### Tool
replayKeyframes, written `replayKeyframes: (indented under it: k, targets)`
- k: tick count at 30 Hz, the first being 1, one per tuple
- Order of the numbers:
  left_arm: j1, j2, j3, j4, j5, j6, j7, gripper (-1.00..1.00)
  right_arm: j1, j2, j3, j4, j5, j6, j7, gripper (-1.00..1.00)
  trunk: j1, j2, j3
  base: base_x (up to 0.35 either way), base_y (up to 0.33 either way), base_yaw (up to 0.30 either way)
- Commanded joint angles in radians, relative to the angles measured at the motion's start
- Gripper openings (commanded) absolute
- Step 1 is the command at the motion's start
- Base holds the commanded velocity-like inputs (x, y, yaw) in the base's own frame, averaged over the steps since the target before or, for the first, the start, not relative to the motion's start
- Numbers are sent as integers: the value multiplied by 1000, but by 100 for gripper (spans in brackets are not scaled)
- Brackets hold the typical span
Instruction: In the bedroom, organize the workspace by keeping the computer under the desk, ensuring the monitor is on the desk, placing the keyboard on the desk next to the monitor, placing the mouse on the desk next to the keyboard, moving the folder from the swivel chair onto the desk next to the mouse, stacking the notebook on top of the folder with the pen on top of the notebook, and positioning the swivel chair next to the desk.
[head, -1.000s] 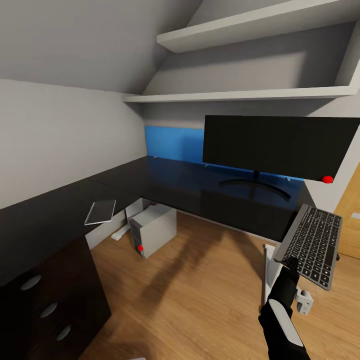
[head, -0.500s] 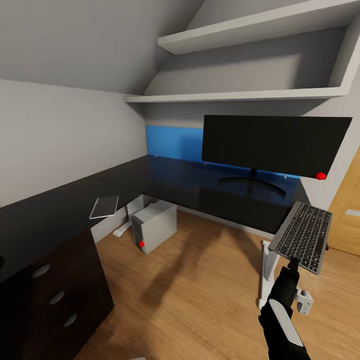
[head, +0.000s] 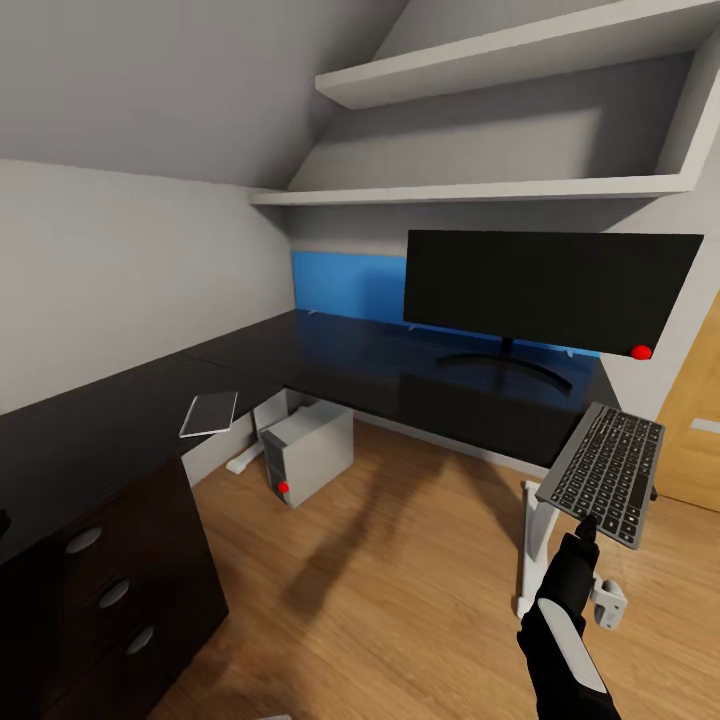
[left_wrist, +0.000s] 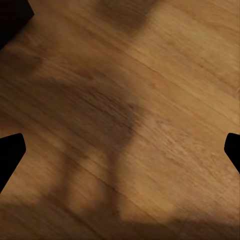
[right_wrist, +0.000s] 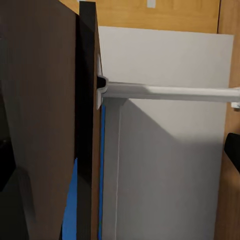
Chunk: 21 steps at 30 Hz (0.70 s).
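Observation:
The black L-shaped desk (head: 330, 350) runs from the left along the back wall. The monitor (head: 550, 285) stands on its right part, black screen facing me. The light grey computer (head: 310, 452) sits on the floor under the desk. My right gripper (head: 587, 522) is open and empty by the near edge of the grey keyboard (head: 605, 470), which rests at the desk's right end, below the monitor. In the left wrist view my left gripper (left_wrist: 120, 155) is open over bare wooden floor, its fingertips (left_wrist: 10, 155) far apart. The swivel chair and folder are out of view.
A thin pale flat rectangle (head: 210, 413) lies on the desk's left wing above black drawers (head: 110, 595). The desk's white leg (head: 533, 545) stands close to my right arm; the right wrist view looks along it (right_wrist: 165, 160). Wall shelves (head: 480, 190), a blue wall panel (head: 345, 285), a wooden door (head: 700, 430).
The head view shifted slightly a second ago. The keyboard has stayed put at the desk's right end. Nothing has moved in the last half second.

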Motion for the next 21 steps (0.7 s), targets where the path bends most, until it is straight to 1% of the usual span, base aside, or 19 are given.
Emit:
replayKeyframes:
  k: [1,8,21]
  targets:
    - [-1,1,-6,0,10,-1,7,100,-1,0,-1,0,-11,0,9,100,0,0,-1,0,0,0]
    - [-1,1,-6,0,10,-1,7,100,0,0,-1,0,-11,0,10,100,0,0,-1,0,0,0]
    - [0,1,-6,0,10,0,7,100,1,-1,-1,0,-11,0,10,100,0,0,-1,-316,0,0]
